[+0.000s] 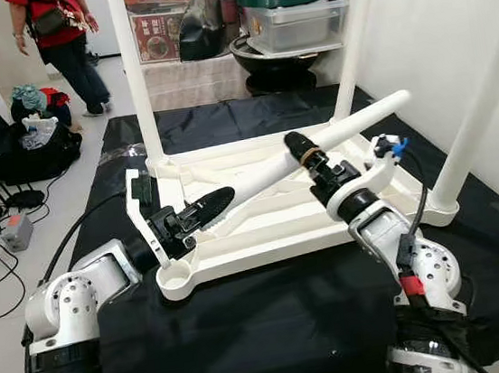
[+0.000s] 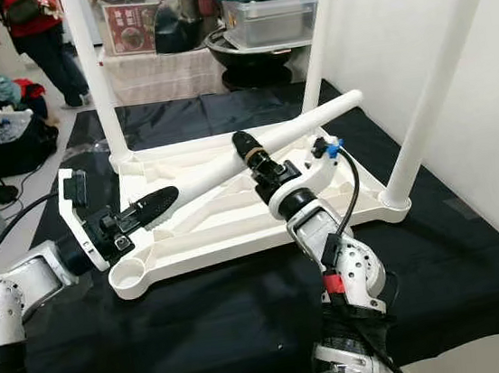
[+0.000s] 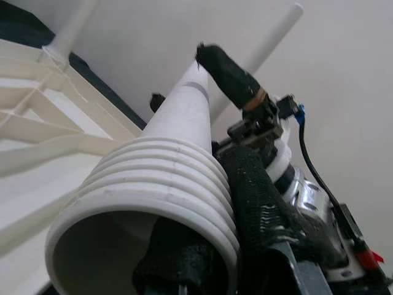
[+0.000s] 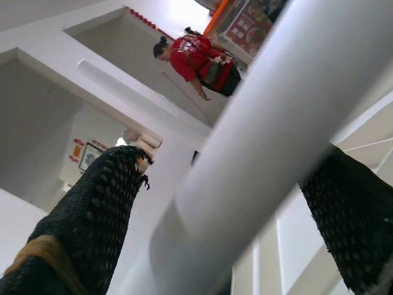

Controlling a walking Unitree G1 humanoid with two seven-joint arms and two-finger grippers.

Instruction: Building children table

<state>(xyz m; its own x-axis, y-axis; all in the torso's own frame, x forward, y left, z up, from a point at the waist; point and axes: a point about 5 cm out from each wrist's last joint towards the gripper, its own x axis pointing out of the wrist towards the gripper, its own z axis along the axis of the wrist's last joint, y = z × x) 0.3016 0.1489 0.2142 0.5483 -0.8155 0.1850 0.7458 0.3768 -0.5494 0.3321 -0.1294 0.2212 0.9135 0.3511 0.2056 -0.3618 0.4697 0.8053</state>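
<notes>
The white plastic table (image 1: pixel 264 232) lies upside down on a black cloth. Three white legs stand upright in its corners: back left (image 1: pixel 135 73), back right (image 1: pixel 353 28) and front right (image 1: pixel 478 122). The front-left corner socket (image 1: pixel 177 280) is empty. A loose white leg (image 1: pixel 360 123) slants over the underside, held by my left arm only. My left gripper (image 1: pixel 205 210) is shut on its ribbed lower end (image 3: pixel 153 203), just above the empty socket. My right gripper (image 1: pixel 303 151) is open around the leg's middle, which passes between the black fingers (image 4: pixel 98 203).
A person in a red top (image 1: pixel 58 37) stands at the back left by a black bag (image 1: pixel 16 142). Cables and a power block (image 1: pixel 14 232) lie on the floor at left. Shelves with pots (image 1: pixel 286 4) stand behind; a white wall (image 1: pixel 447 17) runs along the right.
</notes>
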